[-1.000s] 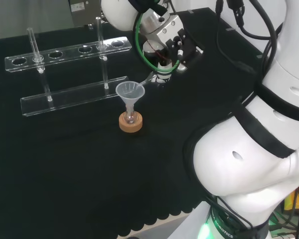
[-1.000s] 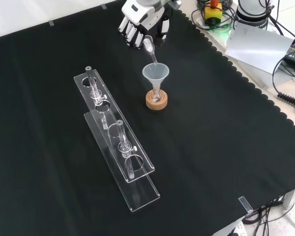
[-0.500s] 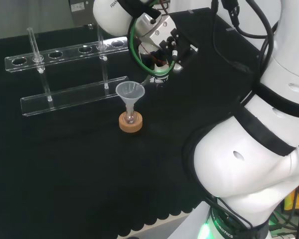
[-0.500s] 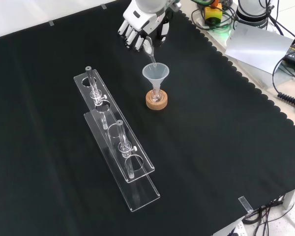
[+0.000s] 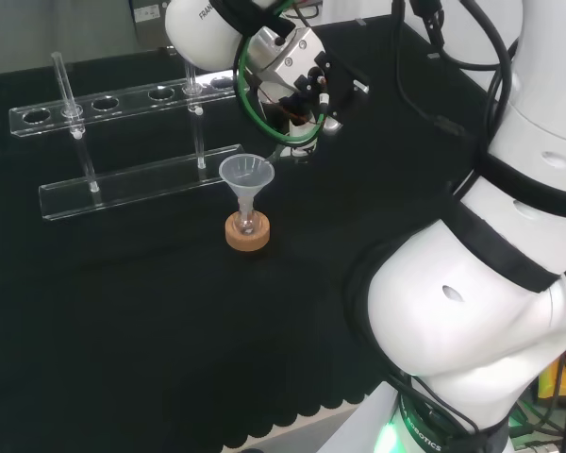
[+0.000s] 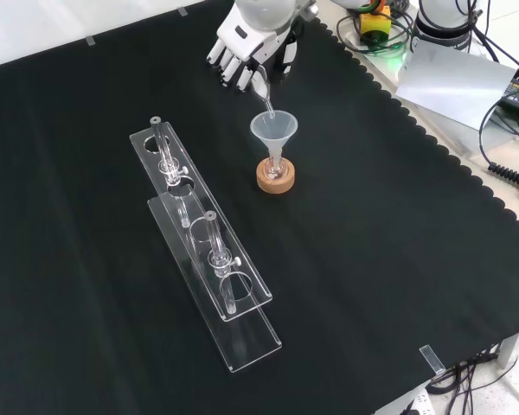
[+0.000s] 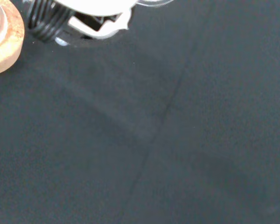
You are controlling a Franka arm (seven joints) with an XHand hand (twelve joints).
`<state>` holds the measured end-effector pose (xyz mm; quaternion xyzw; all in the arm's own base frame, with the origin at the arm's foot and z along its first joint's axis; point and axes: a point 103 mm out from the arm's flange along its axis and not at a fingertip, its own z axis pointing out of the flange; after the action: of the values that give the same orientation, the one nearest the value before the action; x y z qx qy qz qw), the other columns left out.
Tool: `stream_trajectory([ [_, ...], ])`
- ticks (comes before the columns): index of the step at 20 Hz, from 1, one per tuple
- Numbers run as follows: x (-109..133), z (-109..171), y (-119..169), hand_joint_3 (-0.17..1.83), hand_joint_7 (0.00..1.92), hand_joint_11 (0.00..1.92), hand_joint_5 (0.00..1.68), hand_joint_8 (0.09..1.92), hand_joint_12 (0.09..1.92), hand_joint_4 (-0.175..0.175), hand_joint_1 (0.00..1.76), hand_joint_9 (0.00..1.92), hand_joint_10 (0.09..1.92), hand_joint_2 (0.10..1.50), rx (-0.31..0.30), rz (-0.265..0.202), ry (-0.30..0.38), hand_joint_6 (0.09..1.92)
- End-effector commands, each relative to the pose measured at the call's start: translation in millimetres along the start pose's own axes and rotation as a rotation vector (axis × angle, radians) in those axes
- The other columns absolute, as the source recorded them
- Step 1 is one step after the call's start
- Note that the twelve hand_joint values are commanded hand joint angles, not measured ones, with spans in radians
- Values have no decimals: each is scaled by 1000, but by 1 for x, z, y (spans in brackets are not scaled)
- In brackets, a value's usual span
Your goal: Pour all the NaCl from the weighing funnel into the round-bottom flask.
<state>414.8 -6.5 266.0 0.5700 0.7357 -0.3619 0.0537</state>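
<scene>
Hand [image 6: 242, 43] clamped on the weighing funnel [image 6: 261, 86], tipped steeper than a second ago — spout over the clear funnel [image 6: 273, 130] in the round-bottom flask [image 6: 275, 169], mid-surface on its cork ring [image 6: 275, 177]. Pour likely nearing completion.

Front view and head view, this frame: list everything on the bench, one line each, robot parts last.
weighing funnel: one, clear, tilted in the robot hand, its spout at the glass funnel's rim.
glass funnel: one, clear, upright in the flask's neck.
round-bottom flask: one, clear, small, on the cork ring.
cork ring: one, tan, mid-bench under the flask.
tube rack: one, clear, two-tiered, left of the flask in the front view.
support posts: two seen, clear, upright in the rack.
black cloth: one, covers the bench.
robot hand: one, black and white, curled on the weighing funnel.
arm links: white, head view's right.
</scene>
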Motion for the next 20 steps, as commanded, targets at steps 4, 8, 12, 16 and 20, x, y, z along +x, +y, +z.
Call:
stream_trajectory([
  [4, 1, -7, 2, 709, 547, 476, 1120, 663, 1277, 175, 1082, 791, 491, 699, 27, 4, -50, 960],
  [8, 2, -11, 4, 709, 542, 476, 1120, 662, 1278, 175, 1082, 787, 490, 699, 48, 5, -64, 960],
  [12, 4, -16, 5, 708, 539, 474, 1120, 661, 1278, 175, 1082, 784, 490, 700, 64, 2, -106, 960],
  [16, 5, -18, 5, 707, 535, 473, 1119, 660, 1278, 175, 1081, 782, 490, 701, 71, 1, -114, 961],
  [20, 5, -19, 5, 706, 534, 472, 1118, 660, 1279, 175, 1081, 783, 491, 702, 73, 1, -127, 963],
])
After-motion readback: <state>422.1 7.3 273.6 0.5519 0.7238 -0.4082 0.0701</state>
